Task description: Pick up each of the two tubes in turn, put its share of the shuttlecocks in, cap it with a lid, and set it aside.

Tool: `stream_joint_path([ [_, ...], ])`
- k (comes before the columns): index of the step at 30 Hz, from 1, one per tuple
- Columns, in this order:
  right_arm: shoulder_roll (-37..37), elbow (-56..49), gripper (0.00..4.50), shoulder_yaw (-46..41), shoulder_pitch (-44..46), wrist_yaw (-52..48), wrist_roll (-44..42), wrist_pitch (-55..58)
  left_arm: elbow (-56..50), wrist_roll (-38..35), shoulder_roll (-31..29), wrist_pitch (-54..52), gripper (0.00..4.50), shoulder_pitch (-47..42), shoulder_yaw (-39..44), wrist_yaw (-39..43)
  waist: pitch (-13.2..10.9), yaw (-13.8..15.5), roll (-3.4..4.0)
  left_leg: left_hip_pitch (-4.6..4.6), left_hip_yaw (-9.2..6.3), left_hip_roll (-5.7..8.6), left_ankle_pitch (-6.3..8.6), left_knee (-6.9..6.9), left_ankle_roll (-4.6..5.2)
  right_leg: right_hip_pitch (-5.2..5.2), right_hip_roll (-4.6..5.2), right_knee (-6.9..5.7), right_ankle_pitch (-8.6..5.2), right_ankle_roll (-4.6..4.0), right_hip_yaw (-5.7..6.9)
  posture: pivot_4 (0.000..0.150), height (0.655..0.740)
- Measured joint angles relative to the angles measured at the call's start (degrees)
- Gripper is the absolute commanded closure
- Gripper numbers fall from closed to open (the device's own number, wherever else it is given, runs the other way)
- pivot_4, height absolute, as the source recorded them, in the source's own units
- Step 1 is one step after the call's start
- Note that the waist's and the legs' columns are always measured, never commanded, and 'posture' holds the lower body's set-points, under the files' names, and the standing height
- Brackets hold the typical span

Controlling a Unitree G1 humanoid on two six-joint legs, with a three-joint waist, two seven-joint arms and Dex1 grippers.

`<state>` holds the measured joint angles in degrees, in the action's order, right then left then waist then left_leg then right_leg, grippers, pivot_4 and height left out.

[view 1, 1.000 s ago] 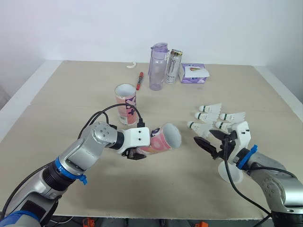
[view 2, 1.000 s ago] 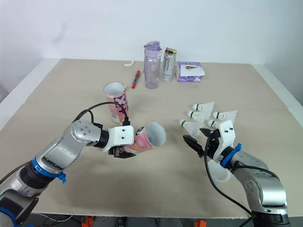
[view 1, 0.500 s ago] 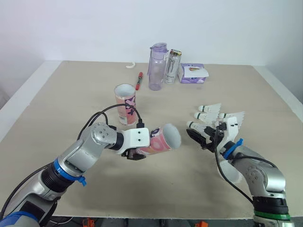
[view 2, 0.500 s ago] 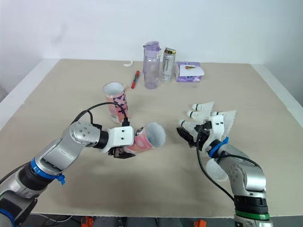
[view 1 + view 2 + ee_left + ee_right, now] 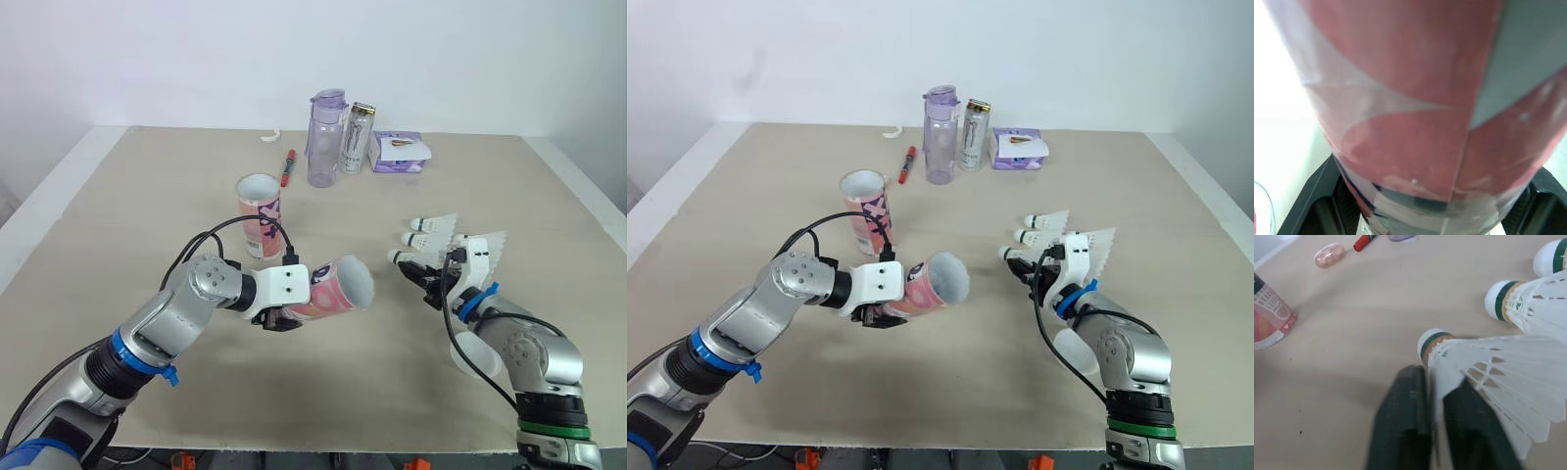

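My left gripper (image 5: 280,317) is shut on a pink patterned tube (image 5: 333,287), held tilted above the table with its open mouth facing right. A second pink tube (image 5: 260,213) stands upright behind it. Several white shuttlecocks (image 5: 433,227) lie at the right. My right gripper (image 5: 429,285) sits among them; in the right wrist view its black fingers (image 5: 1403,406) pinch the feather skirt of the nearest shuttlecock (image 5: 1488,364). A white lid (image 5: 476,358) lies on the table, partly hidden under the right forearm.
At the back stand a purple water bottle (image 5: 327,139), a drinks can (image 5: 361,137) and a small purple box (image 5: 402,152). A red marker (image 5: 290,166) lies left of the bottle. The table's right edge (image 5: 598,211) runs past the shuttlecocks.
My right gripper has moved forward to the shuttlecocks and gone from open to shut on the nearest one's skirt. The left arm and its tube have not moved.
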<state>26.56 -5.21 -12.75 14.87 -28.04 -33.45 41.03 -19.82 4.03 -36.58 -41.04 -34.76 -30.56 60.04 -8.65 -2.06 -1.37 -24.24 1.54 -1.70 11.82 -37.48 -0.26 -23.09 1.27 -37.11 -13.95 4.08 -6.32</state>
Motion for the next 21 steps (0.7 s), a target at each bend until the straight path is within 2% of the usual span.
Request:
stream_joint_path([
  [4, 3.9, -6.91, 4.48, 0.54, -0.88, -2.14, -1.33, 1.73, 0.03, -0.01, 0.07, 0.06, 1.49, -0.03, -0.05, -0.01, 0.0, 0.03, 0.05, -0.01, -0.01, 0.02, 0.0, 0.01, 0.01, 0.01, 0.02, 0.01, -0.02, 0.02, -0.01, 0.15, 0.74],
  [6, 15.08, -17.58, 4.48, -3.04, -0.51, -10.5, -5.16, 2.24, 0.67, -0.05, 0.23, 0.71, 1.49, -0.28, -0.08, 0.1, -0.05, 0.05, 0.15, -0.02, 0.01, 0.09, -0.02, -0.01, 0.04, 0.0, 0.11, 0.01, -0.01, 0.04, -0.02, 0.15, 0.74],
  [9, 19.56, -20.68, 4.48, -5.75, 0.94, -15.23, -5.13, -0.62, 1.09, -0.11, 0.17, 0.72, 1.49, -0.5, -0.07, 0.56, -0.02, 0.04, 0.11, 0.03, 0.0, 0.06, -0.02, 0.0, 0.04, 0.03, 0.07, 0.03, -0.01, 0.04, -0.02, 0.15, 0.74],
  [11, 27.79, -25.92, 4.48, -5.66, 0.77, -26.74, -2.11, -10.35, 1.76, -0.2, 0.38, 1.1, 1.49, -0.97, -0.24, 0.95, -0.01, 0.12, 0.07, 0.05, -0.04, 0.03, -0.02, 0.03, 0.04, 0.01, 0.06, 0.04, -0.03, 0.0, 0.07, 0.15, 0.74],
  [13, 31.85, -30.19, 4.48, -3.86, -0.83, -34.72, 1.57, -18.41, 2.63, -0.49, 0.5, 1.24, 1.49, -1.47, -0.26, 1.6, 0.03, 0.15, -0.03, 0.06, -0.03, 0.02, -0.02, 0.03, 0.04, -0.02, 0.09, 0.05, -0.05, -0.01, 0.09, 0.15, 0.74],
  [16, 32.89, -30.74, 4.48, -0.36, -1.28, -38.22, 6.12, -25.44, 3.36, -0.54, 0.94, 1.26, 1.49, -1.85, -0.33, 1.74, 0.01, 0.15, -0.05, 0.06, 0.02, 0.06, -0.02, -0.06, 0.04, -0.15, 0.2, 0.05, -0.04, 0.0, 0.08, 0.15, 0.74],
  [21, 32.86, -29.38, 4.48, 5.89, 1.43, -37.28, 13.09, -29.27, 3.6, -0.55, 1.33, 0.8, 1.49, -2.15, -0.41, 1.84, 0.0, 0.26, -0.07, 0.06, 0.05, 0.07, -0.03, -0.08, 0.04, -0.18, 0.24, 0.05, -0.02, -0.03, 0.07, 0.15, 0.74],
])
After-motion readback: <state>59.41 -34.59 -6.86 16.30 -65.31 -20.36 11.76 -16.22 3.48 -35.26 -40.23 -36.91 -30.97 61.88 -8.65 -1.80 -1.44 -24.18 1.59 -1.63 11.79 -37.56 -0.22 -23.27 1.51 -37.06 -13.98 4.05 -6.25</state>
